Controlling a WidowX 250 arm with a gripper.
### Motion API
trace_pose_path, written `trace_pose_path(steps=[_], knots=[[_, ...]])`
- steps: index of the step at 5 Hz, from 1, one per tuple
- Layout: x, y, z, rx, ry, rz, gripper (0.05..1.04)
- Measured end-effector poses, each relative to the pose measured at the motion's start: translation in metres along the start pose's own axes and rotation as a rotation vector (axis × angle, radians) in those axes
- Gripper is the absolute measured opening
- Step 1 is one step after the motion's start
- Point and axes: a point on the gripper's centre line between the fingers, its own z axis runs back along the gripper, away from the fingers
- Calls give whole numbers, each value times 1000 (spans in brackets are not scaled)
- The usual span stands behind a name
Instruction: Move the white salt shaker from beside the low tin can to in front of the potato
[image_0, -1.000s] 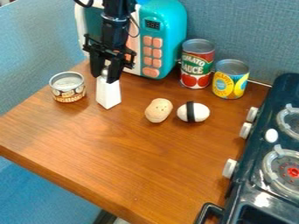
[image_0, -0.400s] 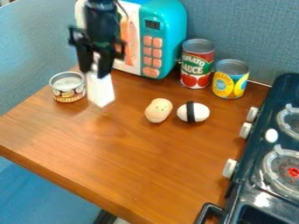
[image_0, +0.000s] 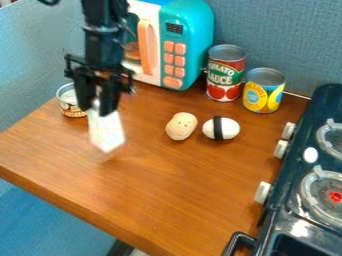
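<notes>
The gripper (image_0: 99, 106) is clamped on the top of a white block (image_0: 107, 132), which hangs tilted over the left part of the wooden table (image_0: 167, 185). Whether its lower end touches the wood is hard to tell. The short can (image_0: 69, 106) is just beside the gripper, partly hidden behind it. The toy potato (image_0: 181, 126) and the white egg-shaped toy with a black band (image_0: 229, 128) lie close together, apart from the block. As for progress, the grasp looks complete, while the block is not yet released.
</notes>
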Motion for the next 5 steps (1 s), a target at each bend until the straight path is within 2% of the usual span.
trace_pose_path(steps=[1, 2, 3, 4, 5], knots=[[0, -54, -12, -3, -5, -107, 518], [-1, -92, -19, -8, -36, -102, 518], [-6, -119, -19, 0, -42, -111, 518], [-4, -128, -21, 1, -33, -110, 518], [0, -129, -25, -6, -28, -99, 595]])
